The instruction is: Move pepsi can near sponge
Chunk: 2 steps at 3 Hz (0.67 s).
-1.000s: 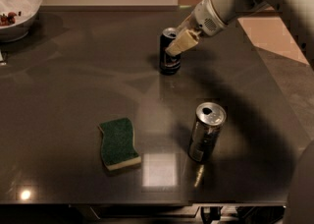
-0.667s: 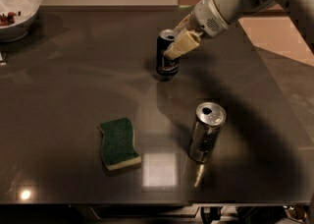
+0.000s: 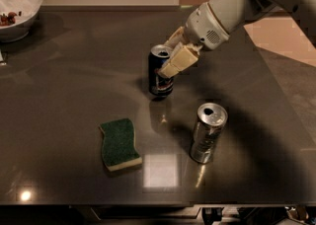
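Mid-frame, the gripper (image 3: 168, 57) has its jaws closed on the pepsi can's (image 3: 159, 82) upper part, the far finger mostly hidden behind it. The sponge (image 3: 118, 142) lies apart at lower left. A silver can (image 3: 207, 132) stands at lower right. A bowl (image 3: 19, 19) is cut off at upper left.

A shiny silver can (image 3: 209, 132) stands upright on the dark surface (image 3: 74, 86), a white bowl (image 3: 17, 12) of dark bits lies well apart to its far upper left, and the claw (image 3: 173, 62) is near its upper left.

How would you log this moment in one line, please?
gripper at centre, shut on upright pepsi can | sponge apart, nearer camera
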{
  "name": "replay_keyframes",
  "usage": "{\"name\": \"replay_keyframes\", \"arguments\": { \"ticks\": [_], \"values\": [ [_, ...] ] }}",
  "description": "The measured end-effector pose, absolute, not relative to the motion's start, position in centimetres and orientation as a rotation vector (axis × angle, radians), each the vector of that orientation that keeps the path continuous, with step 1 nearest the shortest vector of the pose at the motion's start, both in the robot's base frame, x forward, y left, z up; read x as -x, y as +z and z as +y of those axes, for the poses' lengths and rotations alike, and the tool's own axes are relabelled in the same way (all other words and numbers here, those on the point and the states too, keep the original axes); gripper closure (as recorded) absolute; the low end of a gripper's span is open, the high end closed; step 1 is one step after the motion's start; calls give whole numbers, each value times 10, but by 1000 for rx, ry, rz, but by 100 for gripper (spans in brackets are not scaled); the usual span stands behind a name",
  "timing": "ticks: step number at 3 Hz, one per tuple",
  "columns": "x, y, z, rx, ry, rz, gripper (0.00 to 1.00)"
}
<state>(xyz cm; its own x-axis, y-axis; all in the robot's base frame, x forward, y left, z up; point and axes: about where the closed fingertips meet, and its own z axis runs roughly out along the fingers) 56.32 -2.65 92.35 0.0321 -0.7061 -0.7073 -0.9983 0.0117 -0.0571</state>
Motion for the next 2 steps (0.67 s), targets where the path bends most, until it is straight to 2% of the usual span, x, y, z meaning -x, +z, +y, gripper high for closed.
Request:
{"name": "replay_keyframes", "arguments": {
  "ticks": [2],
  "values": [
    [-518, 906, -6, 1870, 734, 1675, 100]
  ]
}}
